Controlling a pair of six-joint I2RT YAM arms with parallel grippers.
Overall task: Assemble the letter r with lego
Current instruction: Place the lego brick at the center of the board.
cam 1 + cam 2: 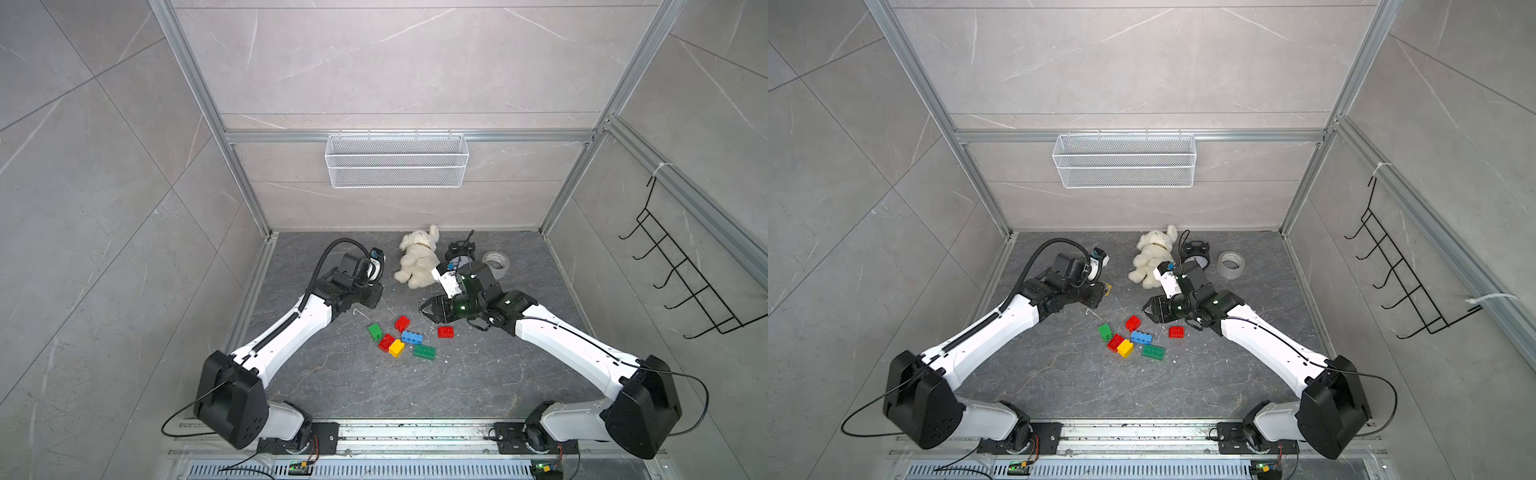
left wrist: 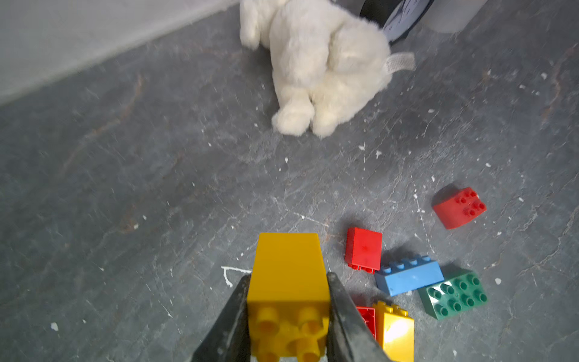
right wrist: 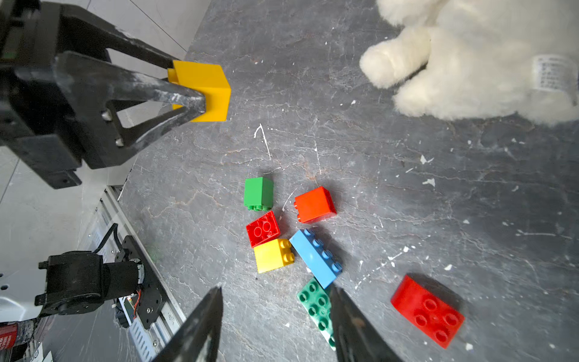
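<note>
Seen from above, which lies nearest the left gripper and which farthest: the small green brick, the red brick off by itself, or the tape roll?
In a top view, from the left gripper:
1. small green brick, the leftmost brick.
2. lone red brick, the rightmost brick.
3. tape roll, far back on the right.

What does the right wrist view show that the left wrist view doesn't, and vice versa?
Right wrist only: the small green brick, the open right tool, and the left tool seen from outside, shut on the held yellow brick.
Left wrist only: part of the clock beyond the plush toy.
Both: plush toy, blue brick, dark green brick, loose yellow brick, red bricks.
</note>
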